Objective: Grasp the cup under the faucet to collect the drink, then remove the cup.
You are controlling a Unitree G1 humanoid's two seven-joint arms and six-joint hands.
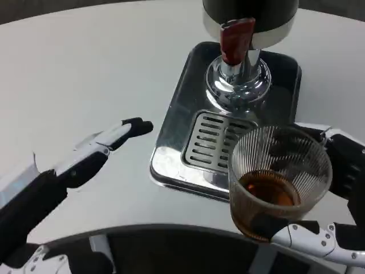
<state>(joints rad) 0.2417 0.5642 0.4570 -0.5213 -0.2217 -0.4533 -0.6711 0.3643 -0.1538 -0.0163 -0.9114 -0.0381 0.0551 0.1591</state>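
Two robot hands show at the near edge of a white table (68, 74). Our right robot hand (336, 188) grips a clear ribbed cup (279, 177), fingers wrapped around its far side and its near side. The cup holds amber drink (269, 191) filling roughly its lower third. It shows at the near right corner of a shiny metal drip tray (177, 120), and its base is lifted well above the tray. It is already nearer to us than the faucet (236, 43), no longer directly beneath the spout.

We judge the step in hand to be carrying the filled cup away. To do it well, we should keep the cup upright and level, hold the grip steady without squeezing the thin wall, and move slowly toward the near right so the liquid does not slosh.

Our left robot hand (85, 157) is open and holds nothing, fingers stretched out flat toward the tray, held well above the table to the left, well apart from the cup.

At the far side stands the dispenser: a dark body (251, 11), a red tap lever (235, 37) and a chrome base (236, 85) above the slotted grate (214, 137). The raised tray rim only looks close to the cup, which is already lifted well clear of it.
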